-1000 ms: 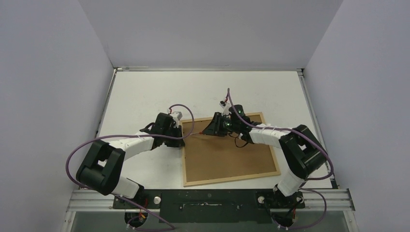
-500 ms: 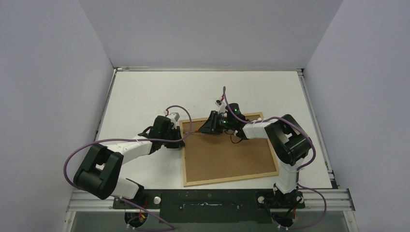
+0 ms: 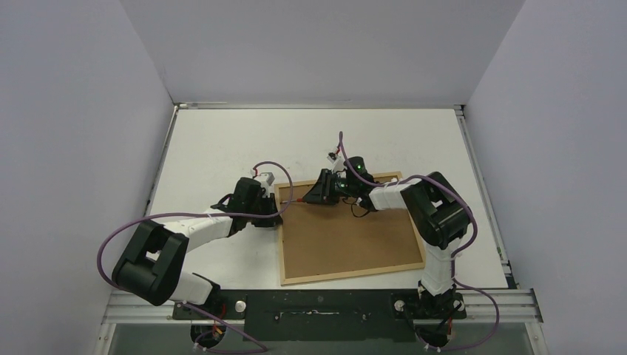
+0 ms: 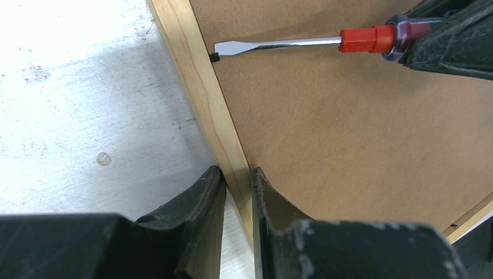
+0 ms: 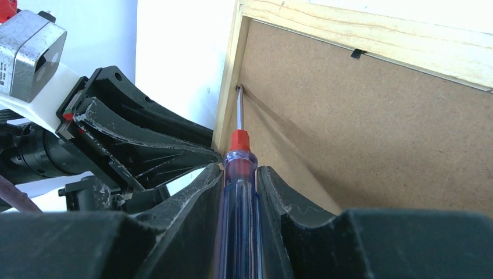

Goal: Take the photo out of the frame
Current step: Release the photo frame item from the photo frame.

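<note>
Pinches the left rail of the large thin light-wooden picture frame (image 3: 355, 274) with the left hand (image 4: 238, 174), nearly closed on the moulding; frame flat on the white surface (image 3: 222, 140), brown fibreboard backing panel (image 3: 347, 233) uppermost, photo unseen beneath; clasps a red-collared blue-handled flat screwdriver (image 4: 279, 43) in the right hand (image 5: 239, 170), shaft pointing left across the panel, tip at the small black tab (image 4: 214, 57) on that rail's inner edge.

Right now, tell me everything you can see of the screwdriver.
The screwdriver is a flat-blade one: bright steel shaft, red collar, clear bluish handle. The right gripper clamps its handle. It is angled low over the brown backing panel, its tip at a small black tab beside a wooden rail of the frame.
</note>
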`<state>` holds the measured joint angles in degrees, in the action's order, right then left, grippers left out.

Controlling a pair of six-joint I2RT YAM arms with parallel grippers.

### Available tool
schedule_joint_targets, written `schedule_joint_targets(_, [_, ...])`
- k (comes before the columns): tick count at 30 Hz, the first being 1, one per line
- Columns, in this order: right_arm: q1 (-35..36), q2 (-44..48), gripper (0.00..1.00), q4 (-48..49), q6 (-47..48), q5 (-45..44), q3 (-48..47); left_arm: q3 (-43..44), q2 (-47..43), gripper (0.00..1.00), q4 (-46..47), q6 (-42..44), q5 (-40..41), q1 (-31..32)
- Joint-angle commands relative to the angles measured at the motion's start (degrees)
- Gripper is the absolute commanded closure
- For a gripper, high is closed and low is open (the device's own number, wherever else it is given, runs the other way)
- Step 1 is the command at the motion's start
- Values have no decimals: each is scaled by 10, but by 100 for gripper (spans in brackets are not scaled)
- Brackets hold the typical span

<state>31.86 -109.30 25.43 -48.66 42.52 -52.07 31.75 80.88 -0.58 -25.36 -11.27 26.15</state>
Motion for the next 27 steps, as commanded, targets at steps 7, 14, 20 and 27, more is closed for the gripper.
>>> schedule_joint_targets(7, [-3, -8, 100, 19, 20, 14, -17, -14, -3, 100, -3, 7, 3, 2])
schedule_joint_targets(14, [-1, -18, 100, 26, 18, 23, -26, -14, -1, 100, -2, 8, 2, 2])
schedule_joint_targets(20, [1, -27, 100, 25, 16, 23, -36, -14, 0, 100, -2, 10, -2, 2])
schedule_joint_targets(27, [12, -35, 100, 19, 17, 23, -49, -16, -1, 100, -2, 13, -3, 2])
